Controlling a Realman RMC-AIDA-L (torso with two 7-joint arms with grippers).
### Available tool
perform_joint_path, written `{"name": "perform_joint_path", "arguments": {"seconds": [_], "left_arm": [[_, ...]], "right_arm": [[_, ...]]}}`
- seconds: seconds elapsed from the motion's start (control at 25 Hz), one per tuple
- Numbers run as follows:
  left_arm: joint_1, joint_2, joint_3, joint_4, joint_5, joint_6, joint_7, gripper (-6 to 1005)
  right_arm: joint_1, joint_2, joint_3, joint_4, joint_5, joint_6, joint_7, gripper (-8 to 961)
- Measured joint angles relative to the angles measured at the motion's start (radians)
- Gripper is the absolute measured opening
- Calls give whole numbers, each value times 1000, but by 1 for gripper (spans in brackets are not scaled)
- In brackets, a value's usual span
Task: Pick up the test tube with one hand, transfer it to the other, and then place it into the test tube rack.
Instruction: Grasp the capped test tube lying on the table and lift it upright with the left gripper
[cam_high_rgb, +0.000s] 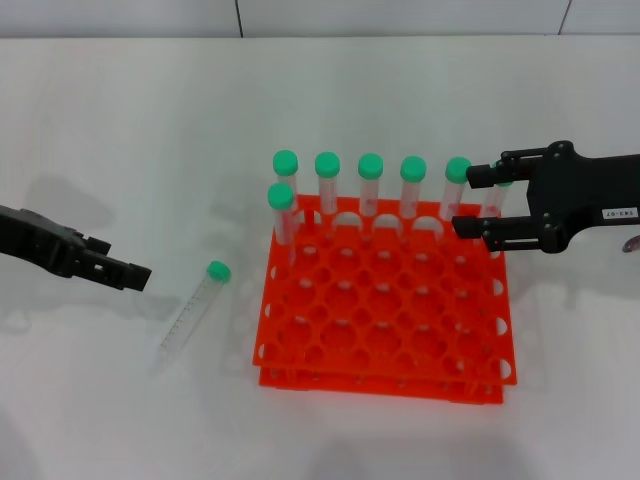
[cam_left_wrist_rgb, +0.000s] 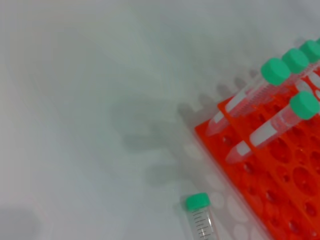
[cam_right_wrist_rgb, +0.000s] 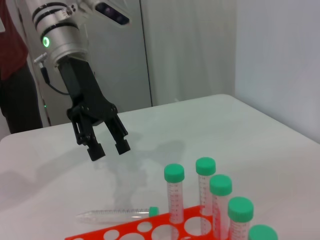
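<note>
We judge the test tube (cam_high_rgb: 193, 313) light, rigid, slippery; left gripper (cam_high_rgb: 128, 273), fingers apart, should pinch below the green cap (cam_high_rgb: 218, 270).

Clear plastic test tube (cam_high_rgb: 191, 316); glossy orange plastic rack (cam_high_rgb: 385, 320); table (cam_high_rgb: 120, 140) seemingly matt.

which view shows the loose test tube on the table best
The head view: the test tube lies whole on the table, cap to tip, left of the test tube rack. The left wrist view shows only its capped end. The right wrist view shows it low and partly behind the rack.
</note>
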Motion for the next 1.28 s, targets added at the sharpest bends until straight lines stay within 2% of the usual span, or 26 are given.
{"name": "perform_joint_path", "arguments": {"seconds": [0.24, 0.6, 1.28], "left_arm": [[-27, -11, 45, -2, 28, -13, -56, 847], [-63, -12, 198, -45, 47, -22, -145, 839], [-74, -55, 257, -119, 78, -104, -123, 824]], "right_arm": [[-1, 2, -4, -4, 12, -3, -3, 632], [4, 1, -5, -11, 12, -9, -2, 632], [0, 1, -5, -8, 13, -8, -5, 632]]}}
